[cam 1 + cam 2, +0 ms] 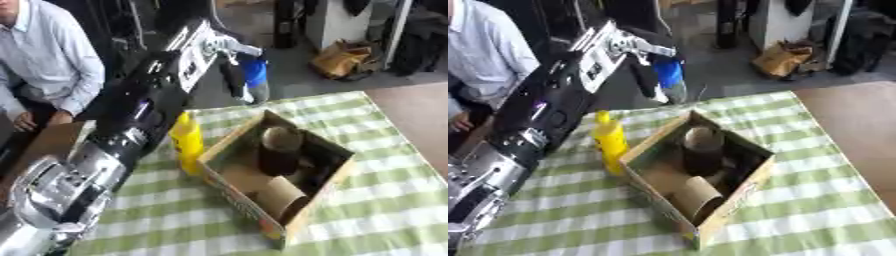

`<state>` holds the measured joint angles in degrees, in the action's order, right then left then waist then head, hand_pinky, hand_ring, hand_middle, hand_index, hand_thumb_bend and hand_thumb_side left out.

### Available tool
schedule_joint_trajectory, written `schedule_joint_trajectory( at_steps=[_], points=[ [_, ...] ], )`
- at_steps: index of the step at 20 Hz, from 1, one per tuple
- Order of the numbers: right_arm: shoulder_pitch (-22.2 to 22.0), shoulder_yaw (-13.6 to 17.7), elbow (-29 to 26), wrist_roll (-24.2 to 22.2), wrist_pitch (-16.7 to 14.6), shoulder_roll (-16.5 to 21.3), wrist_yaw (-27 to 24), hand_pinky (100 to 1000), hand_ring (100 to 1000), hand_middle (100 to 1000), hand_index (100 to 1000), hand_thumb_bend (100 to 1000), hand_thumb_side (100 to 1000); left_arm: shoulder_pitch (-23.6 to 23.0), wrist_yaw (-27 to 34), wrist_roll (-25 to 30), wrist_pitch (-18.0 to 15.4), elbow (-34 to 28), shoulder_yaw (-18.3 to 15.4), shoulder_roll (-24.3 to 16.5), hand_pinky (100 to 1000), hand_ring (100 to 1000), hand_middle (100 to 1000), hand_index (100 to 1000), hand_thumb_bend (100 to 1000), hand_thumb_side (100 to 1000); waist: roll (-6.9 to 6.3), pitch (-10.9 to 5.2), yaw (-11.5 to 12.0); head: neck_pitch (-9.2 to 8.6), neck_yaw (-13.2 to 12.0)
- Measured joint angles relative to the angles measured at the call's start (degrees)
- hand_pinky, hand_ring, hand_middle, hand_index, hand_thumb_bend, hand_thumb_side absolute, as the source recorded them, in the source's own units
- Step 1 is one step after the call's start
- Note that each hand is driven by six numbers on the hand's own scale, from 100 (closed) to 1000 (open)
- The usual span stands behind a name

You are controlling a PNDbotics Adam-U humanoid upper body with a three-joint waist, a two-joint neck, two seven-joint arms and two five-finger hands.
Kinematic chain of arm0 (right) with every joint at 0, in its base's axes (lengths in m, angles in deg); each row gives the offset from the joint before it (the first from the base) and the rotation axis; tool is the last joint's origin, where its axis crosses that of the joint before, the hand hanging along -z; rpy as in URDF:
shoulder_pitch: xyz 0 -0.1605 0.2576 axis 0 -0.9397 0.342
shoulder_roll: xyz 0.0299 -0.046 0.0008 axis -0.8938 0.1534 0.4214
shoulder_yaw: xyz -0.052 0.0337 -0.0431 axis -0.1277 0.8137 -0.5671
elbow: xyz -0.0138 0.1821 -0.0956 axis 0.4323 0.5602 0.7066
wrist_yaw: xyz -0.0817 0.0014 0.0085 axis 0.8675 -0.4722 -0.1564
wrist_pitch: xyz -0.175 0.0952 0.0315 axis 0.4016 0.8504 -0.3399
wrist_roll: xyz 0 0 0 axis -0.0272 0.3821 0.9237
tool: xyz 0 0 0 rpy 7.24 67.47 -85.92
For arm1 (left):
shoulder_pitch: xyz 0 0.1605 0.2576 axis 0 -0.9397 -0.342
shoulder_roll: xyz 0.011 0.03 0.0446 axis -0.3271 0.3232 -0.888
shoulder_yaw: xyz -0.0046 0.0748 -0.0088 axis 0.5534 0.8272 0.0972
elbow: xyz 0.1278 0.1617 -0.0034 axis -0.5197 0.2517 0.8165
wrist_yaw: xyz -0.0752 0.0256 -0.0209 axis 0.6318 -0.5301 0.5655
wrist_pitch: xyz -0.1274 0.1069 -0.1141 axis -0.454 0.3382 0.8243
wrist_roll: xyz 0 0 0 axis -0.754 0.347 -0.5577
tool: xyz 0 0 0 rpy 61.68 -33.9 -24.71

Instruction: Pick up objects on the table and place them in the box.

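Observation:
My left arm runs from the lower left up to the top middle. Its hand (226, 54) is curled round a blue container (255, 73) with a pale lower end, held in the air above the table's far edge, just behind the box. The open cardboard box (226, 141) stands on the green-and-white checked cloth (385, 220). Inside it, a dark cylinder with a brown top (280, 149) stands upright and a brown roll (282, 196) lies near the front corner. A yellow squeeze bottle (187, 142) stands upright against the box's left wall. My right hand shows in neither view.
Bare brown tabletop shows at the table's left edge, under my arm. A seated person in a light shirt is at the far left. A brown bag (344, 59) sits on the floor behind the table. The cloth ends at the right on bare brown tabletop.

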<state>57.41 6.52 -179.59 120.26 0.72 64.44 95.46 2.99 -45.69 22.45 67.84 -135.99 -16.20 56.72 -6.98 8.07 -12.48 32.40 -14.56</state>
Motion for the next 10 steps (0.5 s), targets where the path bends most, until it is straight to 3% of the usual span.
schedule_joint_trajectory(
  at_steps=[4,5,6,7,8,9,10],
  points=[
    [0.30,0.00,0.00,-0.01,-0.01,-0.18,-0.03,835,810,629,528,100,1000,-0.48,2.56,-1.39,-0.14,1.13,-0.38,0.67,350,559,601,839,100,140,0.01,0.18,-0.19,-0.33,0.00],
    [0.48,-0.01,0.00,-0.02,-0.02,-0.18,-0.05,835,810,629,528,100,1000,-0.55,3.09,-1.73,-0.10,1.36,-0.39,0.81,475,641,653,888,100,141,0.01,0.33,-0.29,-0.34,0.00],
    [0.52,-0.02,0.00,-0.04,-0.04,-0.20,-0.07,835,810,629,528,100,1000,-0.69,3.56,-2.07,-0.08,1.60,-0.41,1.05,475,641,653,888,100,141,0.01,0.49,-0.39,-0.36,0.00],
    [0.53,-0.02,0.00,-0.09,-0.09,-0.24,-0.09,835,809,629,528,100,1000,-0.90,3.95,-2.41,-0.10,1.85,-0.42,1.25,577,745,731,954,100,289,0.01,0.61,-0.50,-0.36,-0.01],
    [0.54,-0.02,0.00,-0.12,-0.12,-0.24,-0.16,835,809,629,528,100,1000,-1.00,4.29,-2.74,-0.27,2.04,-0.43,1.47,577,745,731,954,100,289,0.01,0.70,-0.55,-0.39,-0.01],
    [0.59,-0.03,0.00,-0.15,-0.15,-0.26,-0.26,835,810,630,528,100,1000,-1.03,4.65,-3.03,-0.56,2.25,-0.45,1.66,757,868,838,1000,146,618,0.02,0.79,-0.58,-0.47,-0.01],
    [0.73,-0.03,0.00,-0.20,-0.21,-0.31,-0.33,835,810,630,528,100,1000,-1.14,5.11,-3.22,-0.99,2.45,-0.54,1.71,802,900,863,1000,157,671,0.02,0.85,-0.68,-0.55,-0.01]
  ],
)
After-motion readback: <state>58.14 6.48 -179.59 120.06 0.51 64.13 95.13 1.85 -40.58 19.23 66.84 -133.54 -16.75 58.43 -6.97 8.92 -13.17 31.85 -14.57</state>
